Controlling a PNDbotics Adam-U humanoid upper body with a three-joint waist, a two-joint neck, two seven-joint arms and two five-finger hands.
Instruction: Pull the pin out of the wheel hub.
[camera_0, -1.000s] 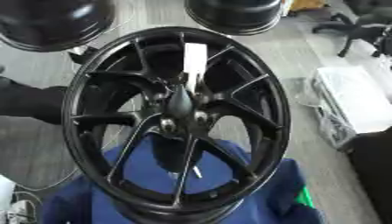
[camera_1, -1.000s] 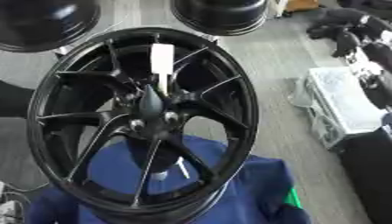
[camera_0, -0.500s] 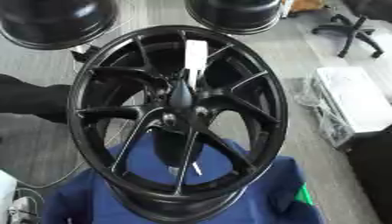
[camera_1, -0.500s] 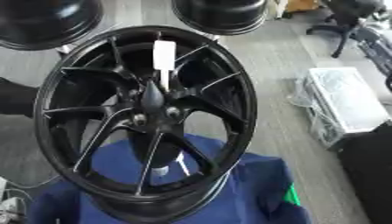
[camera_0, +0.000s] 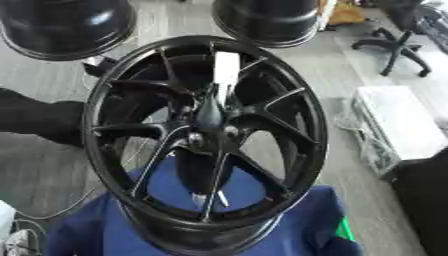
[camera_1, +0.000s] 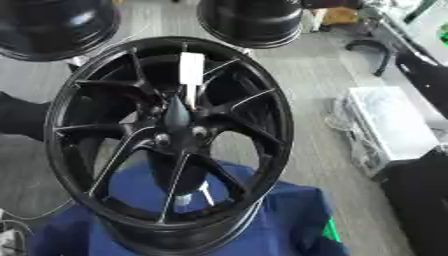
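I see the wheel (camera_0: 206, 145) filling mid-view, tilted on blue cloth (camera_0: 289, 230). Gaps between the spokes (camera_0: 149, 131) are wide. A dark cone (camera_0: 208, 107) and white tag (camera_0: 226, 70) front the hub. Two more rims (camera_0: 66, 25) (camera_0: 267, 17) block the far side; open floor (camera_0: 346, 75) lies right, before a white crate (camera_0: 398, 122).

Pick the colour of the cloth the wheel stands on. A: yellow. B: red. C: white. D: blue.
D: blue cloth shows under the lower rim of the black wheel and through the gaps between its spokes.
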